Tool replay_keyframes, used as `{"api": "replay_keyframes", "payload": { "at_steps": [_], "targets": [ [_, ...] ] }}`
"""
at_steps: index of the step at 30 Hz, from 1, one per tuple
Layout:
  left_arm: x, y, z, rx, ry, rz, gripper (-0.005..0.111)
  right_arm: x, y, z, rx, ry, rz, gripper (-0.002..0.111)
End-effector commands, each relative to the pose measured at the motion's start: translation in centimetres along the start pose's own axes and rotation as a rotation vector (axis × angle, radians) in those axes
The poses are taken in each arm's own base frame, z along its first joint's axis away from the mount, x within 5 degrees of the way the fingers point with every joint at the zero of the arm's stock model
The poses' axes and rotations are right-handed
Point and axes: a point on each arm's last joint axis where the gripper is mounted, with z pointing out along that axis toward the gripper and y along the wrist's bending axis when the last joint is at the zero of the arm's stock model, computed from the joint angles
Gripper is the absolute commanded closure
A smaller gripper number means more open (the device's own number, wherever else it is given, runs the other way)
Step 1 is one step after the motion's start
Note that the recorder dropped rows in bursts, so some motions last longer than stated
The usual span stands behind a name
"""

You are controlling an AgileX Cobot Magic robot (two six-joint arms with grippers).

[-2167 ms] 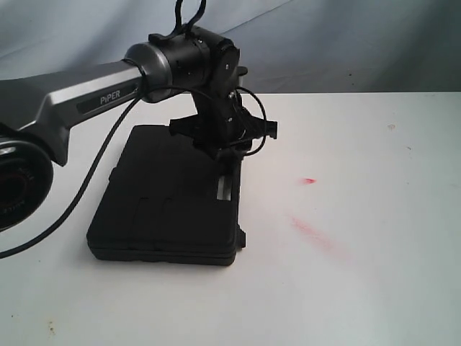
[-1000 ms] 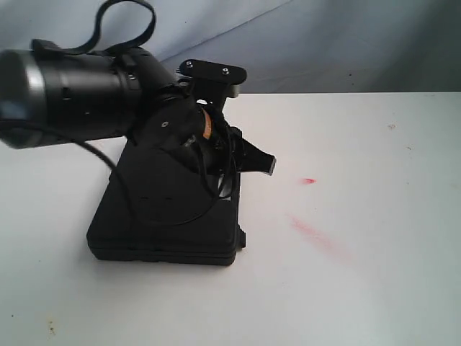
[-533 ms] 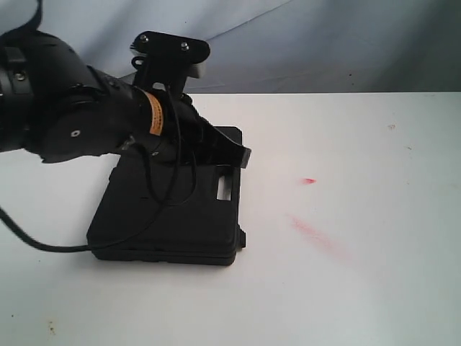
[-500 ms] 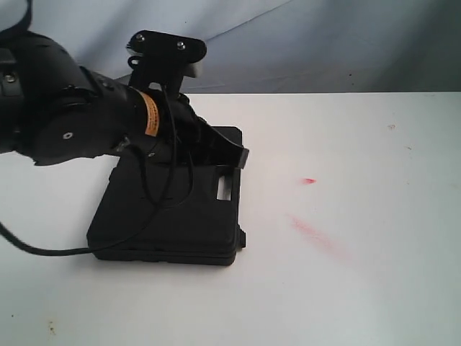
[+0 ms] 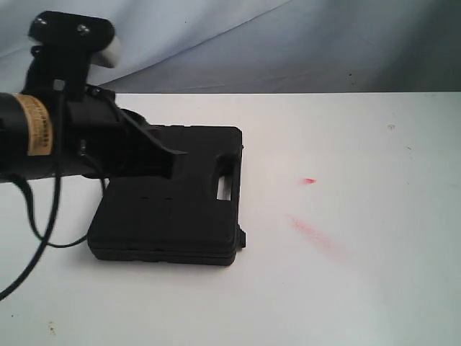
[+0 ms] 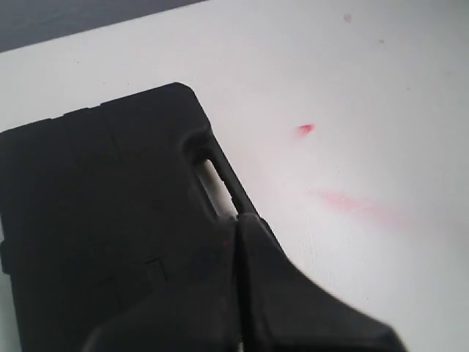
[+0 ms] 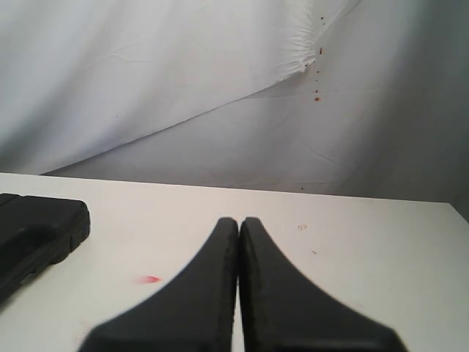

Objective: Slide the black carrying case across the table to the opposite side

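The flat rectangular matte black plastic case (image 5: 169, 216) lies on the left of the wide white tabletop (image 5: 360, 288), the left gripper (image 6: 237, 220) above it with fingers pressed together, the right gripper (image 7: 239, 221) likewise closed and empty.

A: How many cases are there?
B: One black carrying case (image 5: 169, 216), with one slot-shaped handle cutout (image 5: 224, 189).
A: Tables?
B: One white table (image 5: 374, 288).
A: Red marks on it?
B: Two. One small red spot (image 5: 309, 180) and one longer pale red smear (image 5: 313, 231).
A: Grippers?
B: Two in all. One left gripper (image 5: 176, 153) in the exterior view, and one right gripper (image 7: 239, 224) seen only from its own wrist camera.
A: Anything more?
B: One cloth backdrop (image 5: 288, 43), and a few dark specks (image 5: 391, 127), too faint to count surely.
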Motion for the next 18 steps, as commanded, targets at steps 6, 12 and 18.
{"api": "replay_keyframes", "payload": {
  "at_steps": [6,12,18],
  "targets": [
    [2.2,4.6,-5.6,-0.043,-0.184,-0.214,0.107,0.1,0.0,0.0,0.006,-0.004,-0.003,0.108],
    [4.0,6.3,-9.1,-0.088,-0.324,-0.246,0.107,0.1,0.0,0.0,0.006,-0.004,-0.003,0.108],
    [6.6,7.1,-10.8,-0.142,-0.38,-0.222,0.107,0.1,0.0,0.0,0.006,-0.004,-0.003,0.108]
  ]
}}
